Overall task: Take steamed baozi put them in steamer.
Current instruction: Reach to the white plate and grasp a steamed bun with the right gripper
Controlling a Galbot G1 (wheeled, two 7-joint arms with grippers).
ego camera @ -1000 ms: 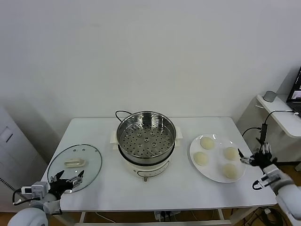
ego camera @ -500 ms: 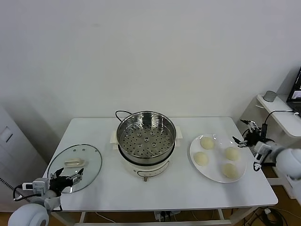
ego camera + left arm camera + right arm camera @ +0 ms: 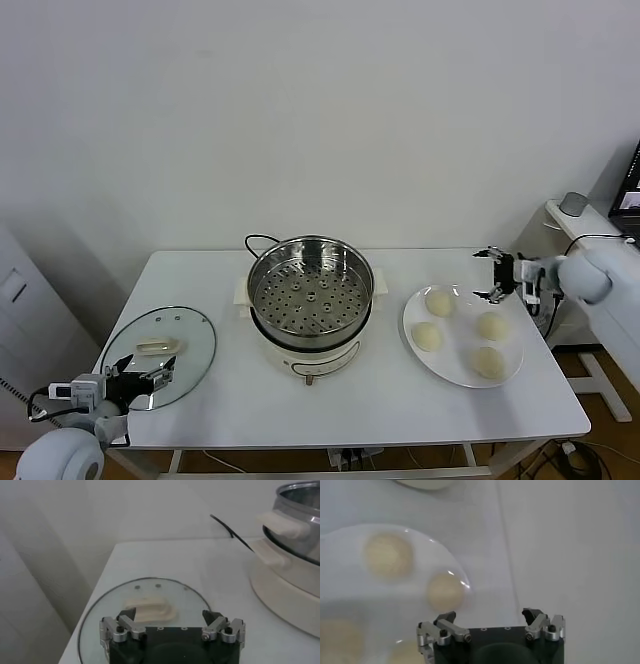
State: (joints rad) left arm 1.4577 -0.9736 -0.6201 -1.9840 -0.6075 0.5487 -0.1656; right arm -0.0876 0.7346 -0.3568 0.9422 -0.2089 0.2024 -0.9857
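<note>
You are looking at a plain white wall (image 3: 320, 110) behind a white table (image 3: 330, 400), with a white side shelf (image 3: 600, 245) off to the robot's right.

At the table's middle stands the steamer (image 3: 311, 290), a steel pot on a cream base with its perforated tray bare; it lies well apart from both sets of jaws, between them.

The glass lid (image 3: 160, 350) rests flat on the table at the robot's left. Your left gripper (image 3: 140, 378) sits at the lid's near edge, jaws spread wide and holding nothing; in the left wrist view the left gripper (image 3: 172, 625) has the lid's cream handle (image 3: 150, 612) just ahead of the gap between its fingers.

The white plate (image 3: 505, 378) lies to the steamer's right and carries all four steamed baozi (image 3: 441, 302). Your right gripper (image 3: 492, 273) hovers over the plate's far edge, jaws wide and empty. The nearest bun lies just beside and below them, toward the steamer. In the right wrist view the right gripper (image 3: 490, 625) has one bun (image 3: 446, 591) just ahead of its fingers, untouched.
</note>
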